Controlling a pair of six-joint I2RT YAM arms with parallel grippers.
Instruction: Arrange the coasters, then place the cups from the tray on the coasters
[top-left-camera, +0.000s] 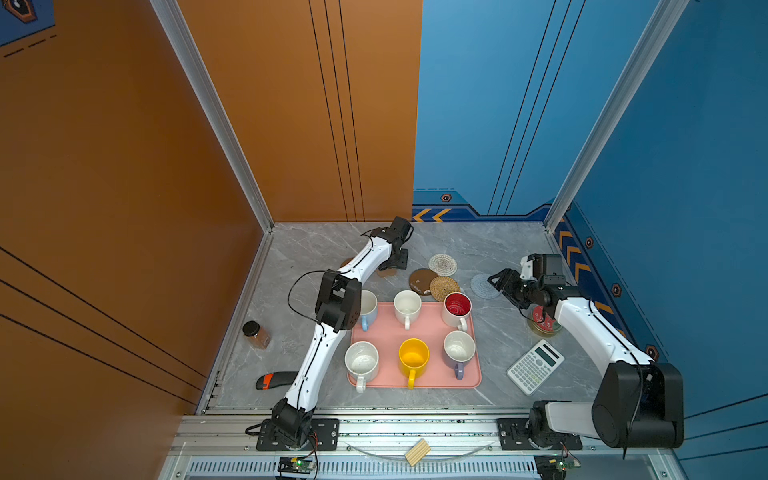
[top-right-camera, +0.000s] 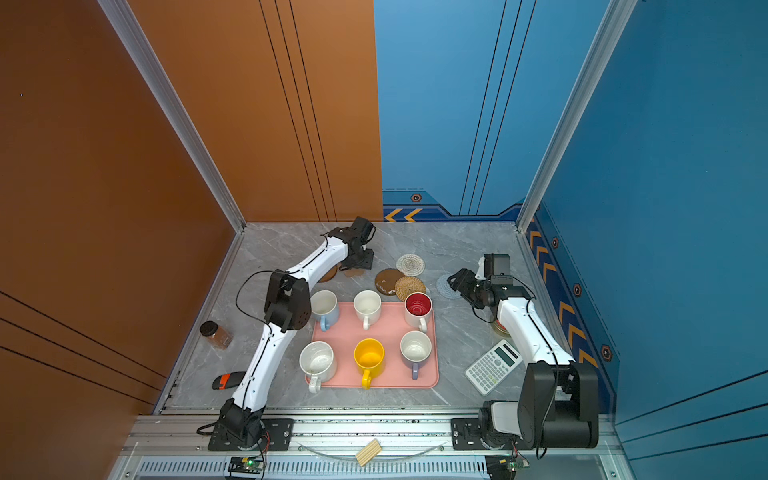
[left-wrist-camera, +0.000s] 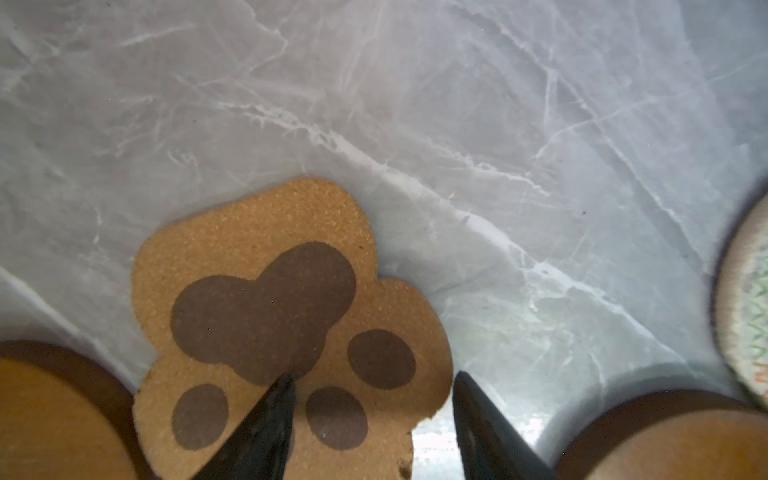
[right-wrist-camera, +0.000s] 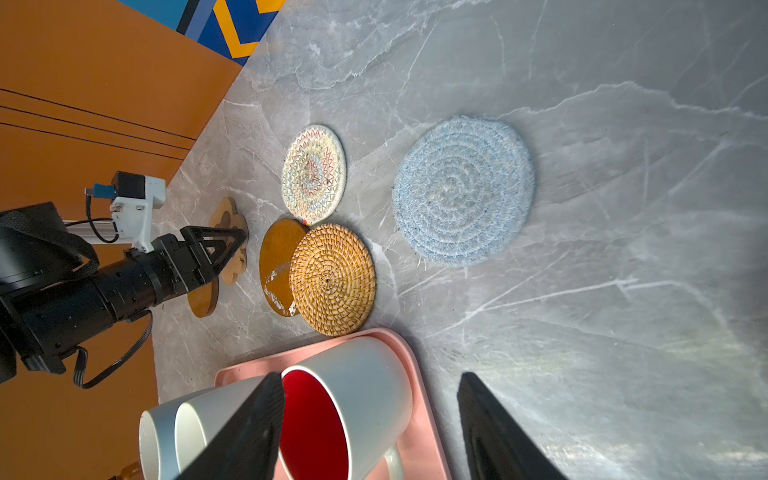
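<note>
Several cups stand on the pink tray (top-left-camera: 390, 332), among them the yellow cup (top-left-camera: 413, 357) and the red-inside cup (top-left-camera: 457, 307). Behind the tray lie the cream woven coaster (top-left-camera: 442, 264), a brown disc coaster (top-left-camera: 422, 280) partly under the rattan coaster (top-left-camera: 444, 288), and the blue-grey coaster (top-left-camera: 482, 286). At the back left my left gripper (left-wrist-camera: 374, 375) is open low over the paw coaster (left-wrist-camera: 257, 249), one fingertip above it and the other past its edge. A second brown disc (top-left-camera: 345, 262) lies beside it. My right gripper (right-wrist-camera: 370, 378) hangs open and empty near the blue-grey coaster (right-wrist-camera: 463, 191).
A spice jar (top-left-camera: 257, 334) and a box cutter (top-left-camera: 274, 380) lie at the left edge. A calculator (top-left-camera: 535, 366) and a red-topped tin (top-left-camera: 542, 324) sit under the right arm. Walls close the back and both sides.
</note>
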